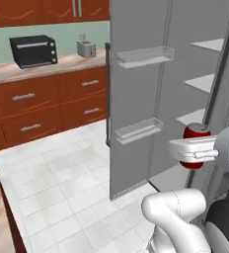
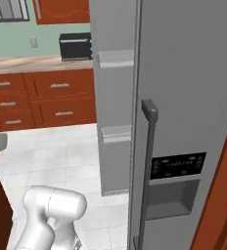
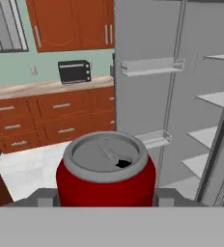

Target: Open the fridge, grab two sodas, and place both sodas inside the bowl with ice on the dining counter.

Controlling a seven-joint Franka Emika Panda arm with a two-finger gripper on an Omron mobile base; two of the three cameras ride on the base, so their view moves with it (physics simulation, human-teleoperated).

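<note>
A: Right in close, the gripper (image 3: 106, 200) is part-closed around 1 soda (image 3: 105, 173), a finger pressed to each side of the red can, which sits upright with its silver top and pull tab facing the hand camera.

B: From the left base camera the same can (image 1: 196, 132) pokes out above and below the white hand at about 3 o'clock, just outside the fridge (image 1: 151, 99).

A: My read: this one is being carried off to the bowl. Keep it level, swing slowly, and give the open door (image 1: 136, 94) room. It stands at 12 o'clock from the can.

B: Smooth round metal, so I'd judge it could slip if the squeeze eases.

A: Beyond it, clear door bins (image 1: 145, 57), pale flat shelves (image 1: 205, 81) at 2 o'clock, all bare as far as I can see.

B: Farthest back at 10 o'clock, reddish-brown drawers (image 1: 42, 106), a boxy black toaster oven (image 1: 33, 50) and a small grey toaster (image 1: 86, 48).

A: The bowl's place I can't tell from here.
</note>
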